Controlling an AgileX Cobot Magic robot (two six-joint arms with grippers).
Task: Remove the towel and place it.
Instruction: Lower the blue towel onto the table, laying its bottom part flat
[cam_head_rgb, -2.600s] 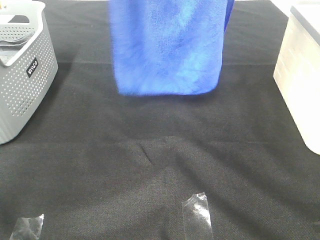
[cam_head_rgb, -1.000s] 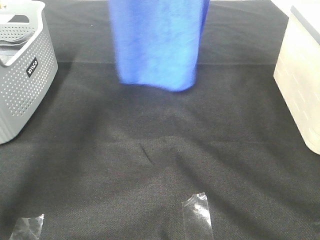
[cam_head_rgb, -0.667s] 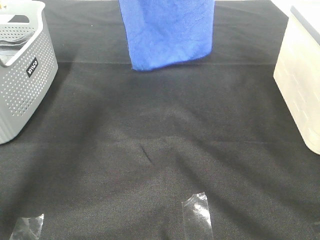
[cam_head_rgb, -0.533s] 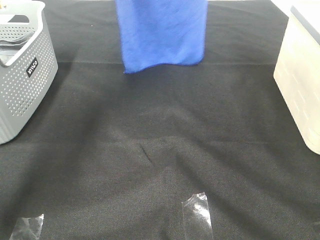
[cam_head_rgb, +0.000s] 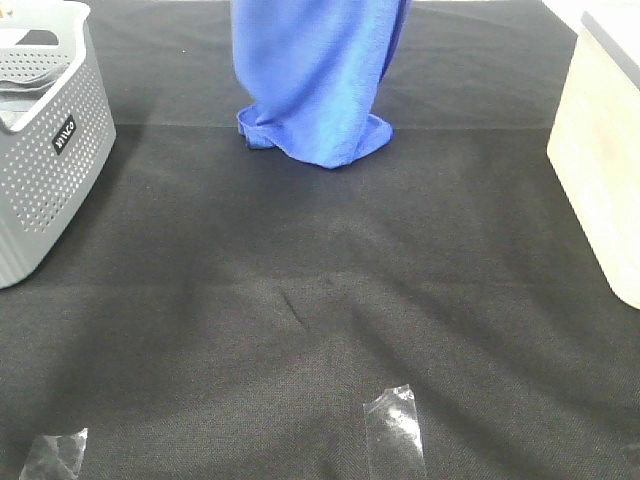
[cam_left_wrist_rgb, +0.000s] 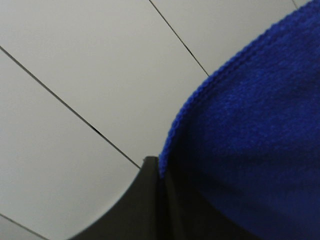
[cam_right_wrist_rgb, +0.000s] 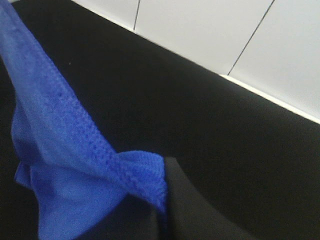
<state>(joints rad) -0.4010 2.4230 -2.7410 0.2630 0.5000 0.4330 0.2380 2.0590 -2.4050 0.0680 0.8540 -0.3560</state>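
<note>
Left claw (cam_left_wrist_rgb: 156, 196) and right claw (cam_right_wrist_rgb: 167, 200) both tight on the towel (cam_head_rgb: 318, 70), hem crumpled on black cloth (cam_head_rgb: 300, 300), white tiles (cam_left_wrist_rgb: 75, 75) beyond.

Your high camera looks down at the towel (cam_head_rgb: 315, 80) from well back, while both wrist cameras sit right against that same towel.

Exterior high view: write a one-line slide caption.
Blue towel hangs from above, its lower edge bunched on the black table cloth, between a grey perforated basket and a white bin.
</note>
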